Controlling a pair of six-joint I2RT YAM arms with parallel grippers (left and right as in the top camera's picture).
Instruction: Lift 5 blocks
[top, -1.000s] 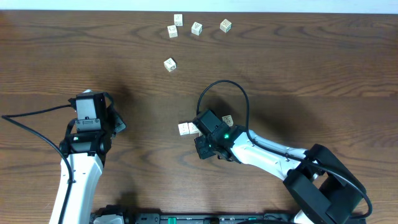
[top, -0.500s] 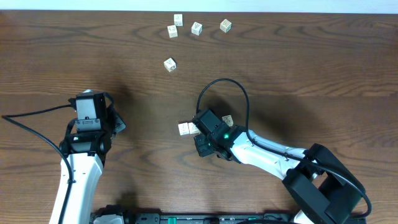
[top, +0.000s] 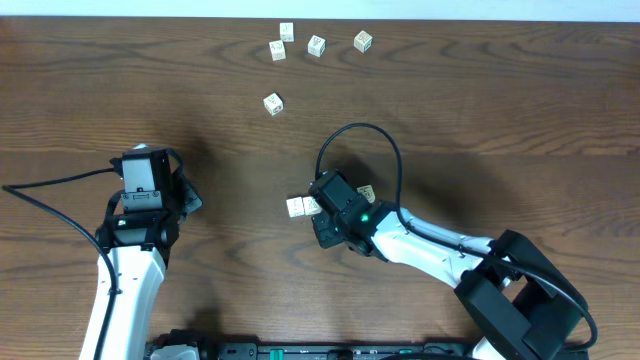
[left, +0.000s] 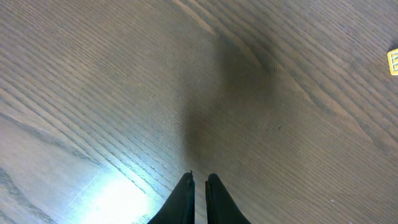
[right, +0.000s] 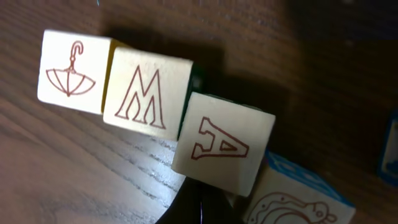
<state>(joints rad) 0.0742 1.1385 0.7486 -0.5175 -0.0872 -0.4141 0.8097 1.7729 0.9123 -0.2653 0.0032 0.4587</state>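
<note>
Small cream wooden blocks (top: 316, 45) are lying scattered toward twelve o'clock on the dark wood-grain table (top: 520, 100), with others sitting at centre. Only the right wrist view is showing their red-outlined faces: umbrella block (right: 73, 71), M block (right: 148, 93), A block (right: 222, 144). The right gripper (right: 200, 208) is sitting pressed together at the A block's six o'clock. The left gripper (left: 199, 186) is hovering closed over bare wood.

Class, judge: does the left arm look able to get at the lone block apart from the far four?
Probably yes: only bare table lies between the left gripper and that block; its jaws are shut.
</note>
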